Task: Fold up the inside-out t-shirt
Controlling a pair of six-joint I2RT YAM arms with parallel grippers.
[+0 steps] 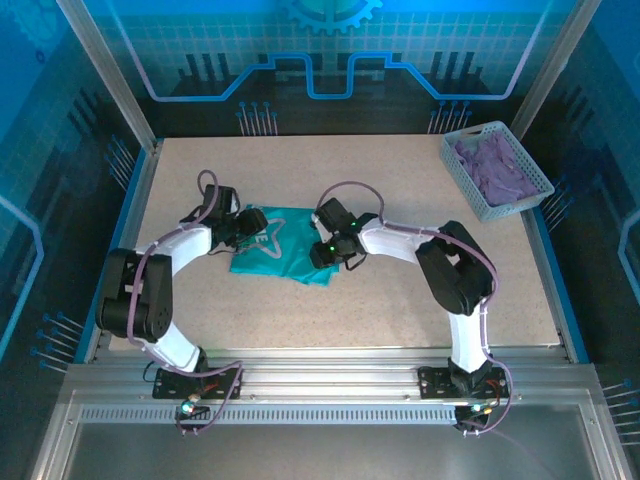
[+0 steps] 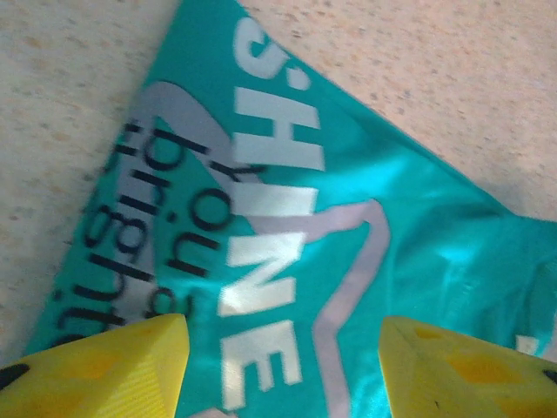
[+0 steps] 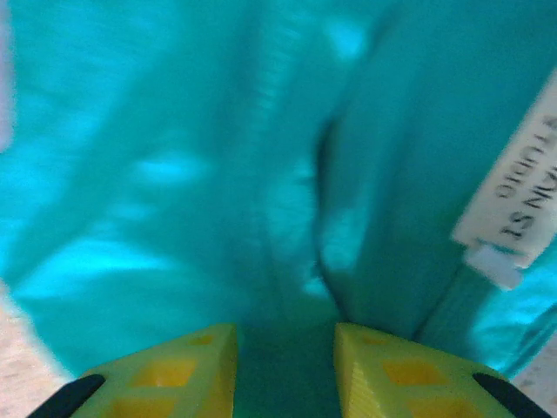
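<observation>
The inside-out t-shirt (image 1: 283, 257) lies as a teal folded bundle on the middle of the table. My left gripper (image 1: 243, 232) is at the shirt's left edge. In the left wrist view it (image 2: 285, 366) stands open, its yellow fingers (image 2: 104, 370) apart above the white lettering and pale star outline (image 2: 270, 218). My right gripper (image 1: 322, 250) is at the shirt's right edge. In the right wrist view its jaws (image 3: 285, 370) are narrowed around a bunch of teal fabric (image 3: 174, 174), creases running into the gap. A white label (image 3: 513, 209) is sewn to the cloth to the right.
A grey basket (image 1: 468, 188) holding a purple cloth (image 1: 500, 168) stands at the back right corner. Bare speckled tabletop (image 1: 400, 190) surrounds the shirt. Metal frame posts and rails edge the table.
</observation>
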